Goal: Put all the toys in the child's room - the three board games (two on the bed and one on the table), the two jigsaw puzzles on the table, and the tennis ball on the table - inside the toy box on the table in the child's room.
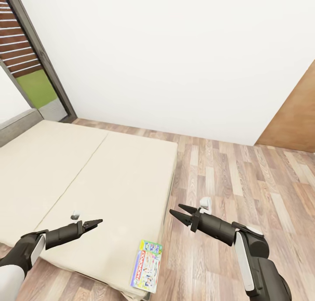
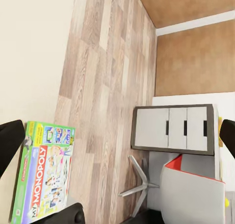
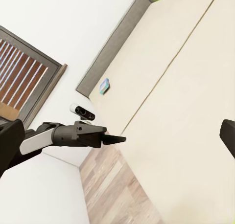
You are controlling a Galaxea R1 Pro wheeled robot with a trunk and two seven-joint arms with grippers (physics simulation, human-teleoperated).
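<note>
Left gripper [image 1: 95, 223]: your fingers are spread wide open, empty, hovering over the near part of the bed [image 1: 109, 169].
Right gripper [image 1: 183, 213]: your jaws are spread, empty, over the wood floor [image 1: 245, 183] just off the bed's side edge.
Monopoly box [image 1: 147, 266]: it lies flat at the bed's near corner, beside the edge, between your two grippers and nearer to you than both.
Second board game [image 3: 104, 86]: small and blue, far up the mattress near the grey headboard [image 3: 112, 43].
Open room: bare floor runs right toward the white wall [image 1: 175, 51].
</note>
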